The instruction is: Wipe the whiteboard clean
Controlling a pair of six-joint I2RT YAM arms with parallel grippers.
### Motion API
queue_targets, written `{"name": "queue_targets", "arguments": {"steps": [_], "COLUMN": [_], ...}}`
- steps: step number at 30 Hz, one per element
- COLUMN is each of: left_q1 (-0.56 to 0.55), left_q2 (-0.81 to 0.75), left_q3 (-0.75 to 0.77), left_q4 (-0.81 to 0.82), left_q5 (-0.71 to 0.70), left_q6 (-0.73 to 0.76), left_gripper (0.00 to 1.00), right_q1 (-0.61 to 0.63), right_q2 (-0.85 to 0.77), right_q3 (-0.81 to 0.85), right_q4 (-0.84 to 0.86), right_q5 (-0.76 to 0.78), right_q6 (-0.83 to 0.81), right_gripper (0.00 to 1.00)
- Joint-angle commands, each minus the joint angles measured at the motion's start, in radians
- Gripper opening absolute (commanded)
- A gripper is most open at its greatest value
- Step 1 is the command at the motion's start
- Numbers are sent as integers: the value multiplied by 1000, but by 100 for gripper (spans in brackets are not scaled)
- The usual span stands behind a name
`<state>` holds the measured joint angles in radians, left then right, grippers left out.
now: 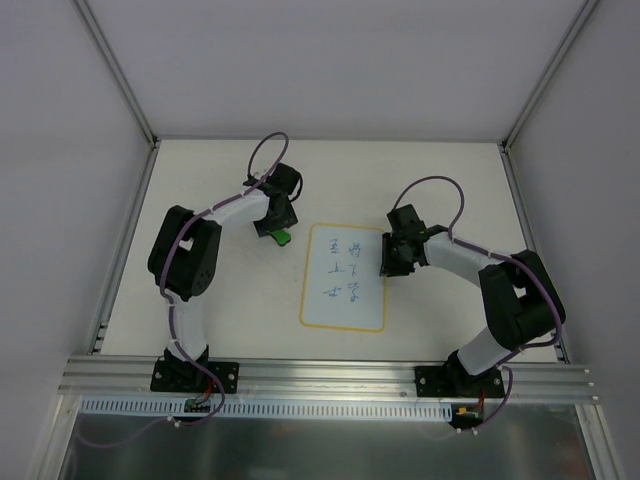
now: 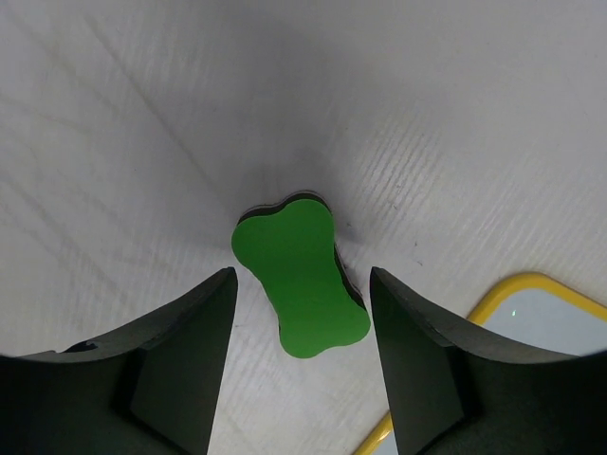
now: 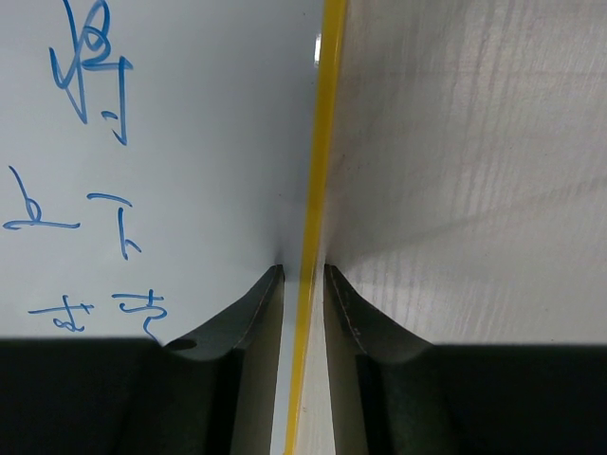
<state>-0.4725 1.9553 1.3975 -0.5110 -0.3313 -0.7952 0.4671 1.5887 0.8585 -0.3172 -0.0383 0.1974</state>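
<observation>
The whiteboard [image 1: 345,277] lies flat in the middle of the table, with a yellow rim and blue handwritten marks [image 3: 90,71]. A green peanut-shaped eraser [image 2: 299,275] lies on the table just left of the board's far left corner [image 2: 555,318]. My left gripper [image 2: 302,272] is open right above the eraser, one finger on each side, not touching it; in the top view the left gripper [image 1: 277,230] covers most of the eraser [image 1: 284,238]. My right gripper [image 3: 303,268] is nearly shut, its tips straddling the board's right rim [image 3: 322,142], one on the board and one on the table.
White table top [image 1: 220,180] inside white walls. A metal rail [image 1: 330,375] runs along the near edge with both arm bases on it. Thin rails edge the table's left and right sides.
</observation>
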Motion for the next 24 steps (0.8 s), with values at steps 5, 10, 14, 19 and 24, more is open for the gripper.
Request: {"name": "queue_targets", "arguments": {"steps": [5, 10, 14, 19, 24], "left_q1": [-9, -11, -11, -9, -11], "left_q2": [28, 37, 44, 36, 27], "left_q3": [38, 43, 44, 38, 32], "left_q4": [-17, -20, -21, -24, -24], "left_q5": [-41, -37, -35, -34, -29], "left_q6": [-21, -21, -21, -19, -7], "left_gripper": [56, 52, 47, 42, 31], "right_q1": [16, 18, 19, 22, 27], "right_q2": [11, 17, 20, 25, 31], "right_q3": [-15, -16, -15, -15, -13], "right_q4": [12, 12, 12, 12, 12], "right_q5": [-12, -15, -15, -17, -18], "right_q6": [-6, -9, -9, -12, -13], "right_gripper": [28, 28, 27, 28, 28]}}
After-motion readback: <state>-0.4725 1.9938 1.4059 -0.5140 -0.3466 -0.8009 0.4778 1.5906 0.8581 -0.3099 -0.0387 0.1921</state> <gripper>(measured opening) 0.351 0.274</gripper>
